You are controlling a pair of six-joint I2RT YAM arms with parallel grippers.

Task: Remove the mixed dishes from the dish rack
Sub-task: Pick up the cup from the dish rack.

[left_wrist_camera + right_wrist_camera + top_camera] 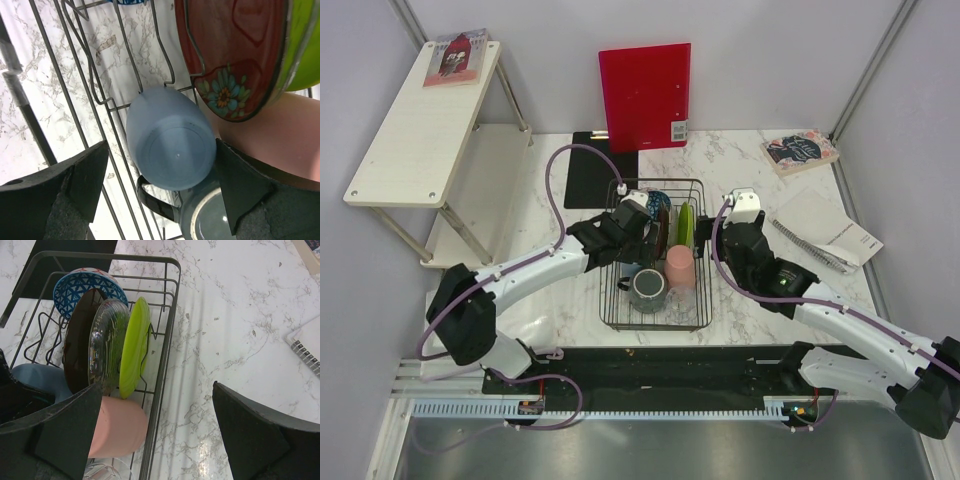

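Two fingers [75, 180] of the left claw [162, 145] stand spread on either side of the light blue cup [172, 150], gripping nothing. The cup lies in the dish rack [100, 105] with its base toward the camera; the finger on the right of the view is close against it, the other apart. Just below is the dark grey mug [200, 217], and beside it the pink cup [280, 135], under the dark red plate [230, 50] and lime-green dish [304, 50].

From the right wrist, the right claw [157, 390] gapes wide and empty above the dish rack's right rim and the marble tabletop [240, 315]. The blue patterned bowl [85, 287], dark red plate, clear glass plate [107, 340] and lime-green dish stand on edge in a row, with the pink cup on its side just beneath them.

From above, the dish rack sits mid-tabletop between both claws. The left claw reaches in over its left side and the right claw is just outside its right side. The dark grey mug stands mouth down, near left, and a black mat [588, 170] lies beyond
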